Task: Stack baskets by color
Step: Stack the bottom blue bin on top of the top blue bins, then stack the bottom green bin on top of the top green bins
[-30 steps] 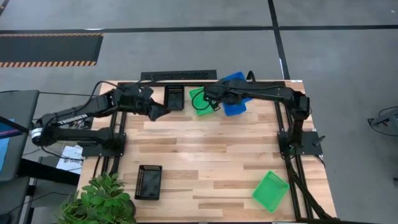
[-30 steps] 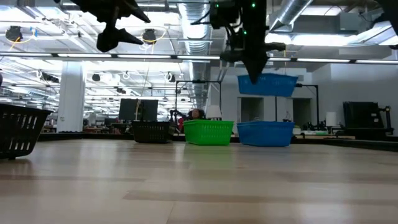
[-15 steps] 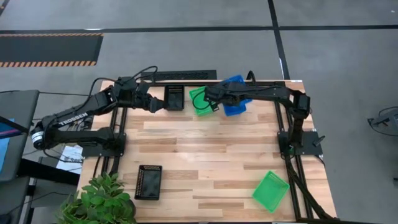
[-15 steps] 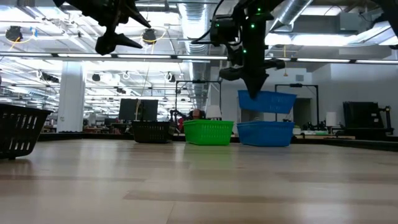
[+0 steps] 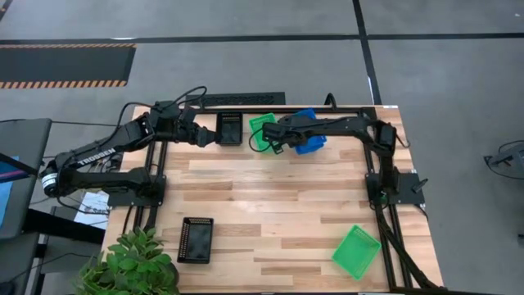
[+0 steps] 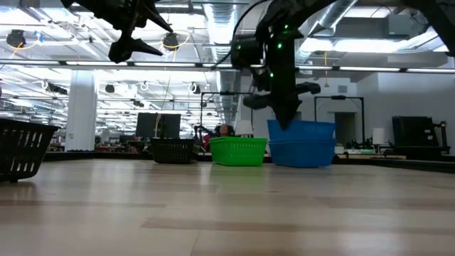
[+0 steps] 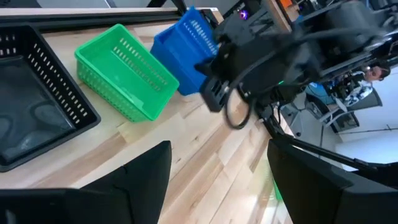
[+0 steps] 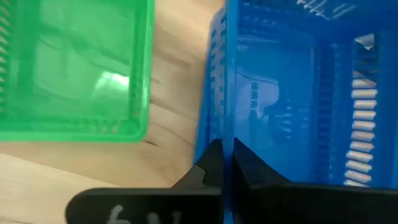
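While the blue basket (image 5: 309, 141) is still being lowered into the other blue one at the far edge of the table (image 5: 270, 213), the right gripper (image 5: 278, 139) has its two fingers pressed together on the upper basket's left wall, as the right wrist view shows, with the thin blue rim pinched between them (image 8: 219, 163). Just beside the lower blue basket, on its left in the high view, stands a green basket (image 5: 260, 131), close to it but with a strip of wood showing between them. Farther left along the same edge rests a black basket (image 5: 230, 128). The left gripper (image 5: 203, 138) hangs above the table next to that black basket, its fingers spread wide and holding nothing. Well apart, near the table's front, lie a second black basket (image 5: 196, 239) on the left side and another green basket (image 5: 356, 251), tilted, on the right.
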You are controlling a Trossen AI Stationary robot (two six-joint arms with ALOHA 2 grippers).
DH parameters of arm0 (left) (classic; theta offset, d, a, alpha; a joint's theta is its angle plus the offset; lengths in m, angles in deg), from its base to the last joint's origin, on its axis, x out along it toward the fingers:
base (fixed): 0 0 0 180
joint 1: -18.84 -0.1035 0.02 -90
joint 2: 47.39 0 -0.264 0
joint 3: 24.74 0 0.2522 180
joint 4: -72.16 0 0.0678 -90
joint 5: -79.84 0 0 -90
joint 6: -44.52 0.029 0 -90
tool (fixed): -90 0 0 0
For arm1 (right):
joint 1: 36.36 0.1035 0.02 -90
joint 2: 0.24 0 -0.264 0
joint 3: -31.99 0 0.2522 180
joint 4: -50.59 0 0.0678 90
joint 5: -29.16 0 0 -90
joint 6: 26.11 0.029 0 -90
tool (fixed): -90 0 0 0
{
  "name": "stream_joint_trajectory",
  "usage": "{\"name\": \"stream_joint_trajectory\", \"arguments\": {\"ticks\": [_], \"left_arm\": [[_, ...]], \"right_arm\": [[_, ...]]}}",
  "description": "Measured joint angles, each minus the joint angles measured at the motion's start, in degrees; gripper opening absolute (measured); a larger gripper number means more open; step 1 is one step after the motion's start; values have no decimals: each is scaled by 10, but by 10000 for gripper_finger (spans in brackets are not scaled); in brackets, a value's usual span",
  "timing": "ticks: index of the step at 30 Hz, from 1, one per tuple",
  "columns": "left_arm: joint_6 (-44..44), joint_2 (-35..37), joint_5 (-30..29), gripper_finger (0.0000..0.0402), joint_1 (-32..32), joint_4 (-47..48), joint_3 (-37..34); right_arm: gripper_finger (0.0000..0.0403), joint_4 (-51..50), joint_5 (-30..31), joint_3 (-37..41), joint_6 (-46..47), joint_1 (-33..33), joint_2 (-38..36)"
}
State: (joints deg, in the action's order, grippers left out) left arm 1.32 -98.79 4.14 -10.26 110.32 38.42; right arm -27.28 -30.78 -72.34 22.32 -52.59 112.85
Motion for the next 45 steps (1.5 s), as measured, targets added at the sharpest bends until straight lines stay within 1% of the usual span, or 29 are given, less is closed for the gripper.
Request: {"name": "stream_joint_trajectory", "arguments": {"ticks": [3, 10, 15, 19, 23, 26, 29, 32, 34, 37, 39, 43, 45], "left_arm": [[0, 0, 0, 256, 0, 0, 0], [0, 0, 2, 256, -3, 0, 0], [0, 0, 3, 256, -4, 1, 0], [0, 0, 3, 256, -4, 0, 0], [6, 0, 4, 256, -4, 1, 0], [12, 0, 14, 256, -4, 1, 0], [33, 0, 30, 256, -4, 9, 0], [35, 0, 38, 256, -4, 23, 0], [35, 0, 39, 256, -5, 31, 0], [35, 0, 40, 256, -5, 39, 0], [35, 0, 45, 256, -5, 39, 0], [35, 0, 56, 256, -5, 44, 0], [35, 0, 69, 256, -5, 46, 0]], "right_arm": [[15, -3, -4, -4, -3, 0, 20], [16, 2, -6, -7, -3, 0, 24], [17, 3, -42, -7, -15, -4, 24], [26, 10, -50, -7, -23, -4, 24], [66, 15, -62, -7, -36, -8, 24], [111, 16, -86, -8, -46, -13, 24], [158, 8, -92, -25, -73, -16, 21], [201, -3, -92, -47, -93, -15, -4], [223, -28, -92, -58, -92, -11, -29], [240, -86, -92, -63, -49, 12, -72], [243, -140, -90, -62, -12, 43, -98], [241, -228, -94, -35, 78, 142, -139], [239, -247, -102, -16, 125, 204, -160]]}}
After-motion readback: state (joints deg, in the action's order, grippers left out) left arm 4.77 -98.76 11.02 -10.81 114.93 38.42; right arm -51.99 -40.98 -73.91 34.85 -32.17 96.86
